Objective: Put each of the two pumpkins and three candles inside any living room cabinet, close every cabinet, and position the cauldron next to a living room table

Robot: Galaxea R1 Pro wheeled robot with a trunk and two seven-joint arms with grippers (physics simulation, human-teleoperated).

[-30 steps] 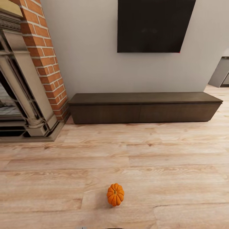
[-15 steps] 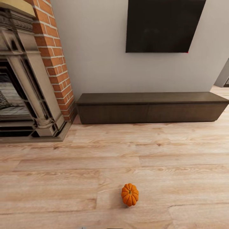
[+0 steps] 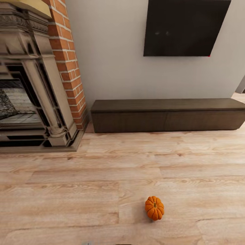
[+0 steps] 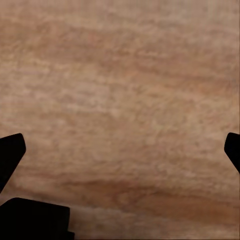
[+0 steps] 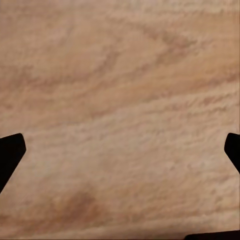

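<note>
One bright orange ribbed pumpkin [image 3: 154, 208] sits on the wood-plank floor in the head view, low and right of centre. Behind it, against the grey wall, runs the long dark-brown cabinet [image 3: 170, 115] with its drawer fronts shut. In the left wrist view my left gripper [image 4: 120, 150] is open, its black fingertips [image 4: 11, 152] at the two sides over bare floor. The right wrist view has my right gripper [image 5: 120, 150] open too, fingertips [image 5: 10, 150] wide apart above the planks, nothing between them. The candles, cauldron and coffee table are out of view.
A red-brick fireplace [image 3: 66, 64] with an ornate grey surround [image 3: 37, 102] and a raised hearth step stands at the left. A black TV [image 3: 185, 27] hangs on the wall above the cabinet. Wood floor [image 3: 102, 170] stretches between me and the cabinet.
The whole head view has shifted: the camera has moved sideways to the left, so the fireplace shows more and the pumpkin and cabinet sit further right in the picture. Nothing itself has moved.
</note>
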